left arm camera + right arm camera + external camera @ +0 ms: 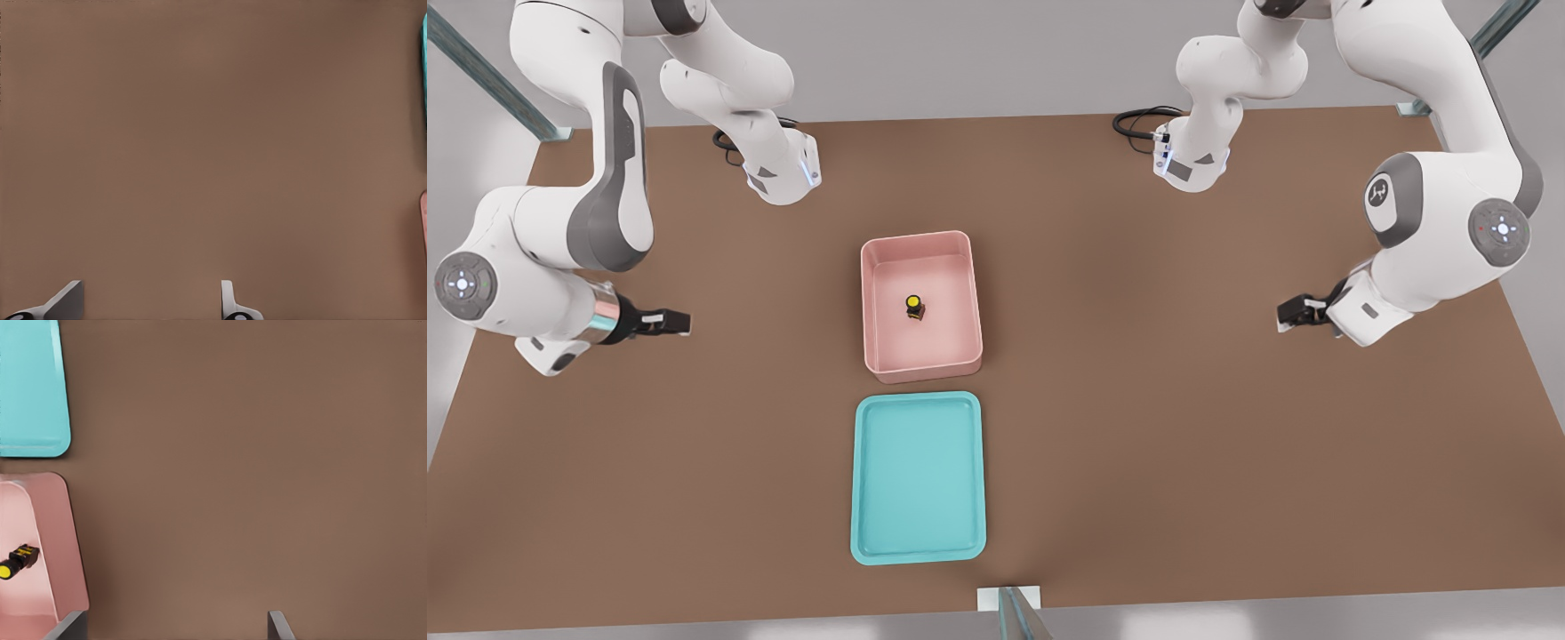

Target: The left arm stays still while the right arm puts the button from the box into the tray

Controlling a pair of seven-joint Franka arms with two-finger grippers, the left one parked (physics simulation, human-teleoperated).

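Observation:
The button (914, 307), a yellow cap on a black base, stands near the middle of the pink box (880, 356). The teal tray (918, 480) lies just in front of the box and holds nothing. My gripper (673, 322) hovers over the bare table well off to the front view's left of the box, pointing toward it. In the right wrist view my gripper (175, 630) is open, its fingertips wide apart over brown table, with nothing between them. That view also catches the button (17, 561) inside the box (57, 540), and a corner of the tray (30, 387).
The parked arm (1432, 231) hangs over the table at the front view's right. Two arm bases (783, 169) (1192, 160) with black cables stand at the back edge. A metal post (1014, 613) rises at the brown table's (1183, 444) front edge.

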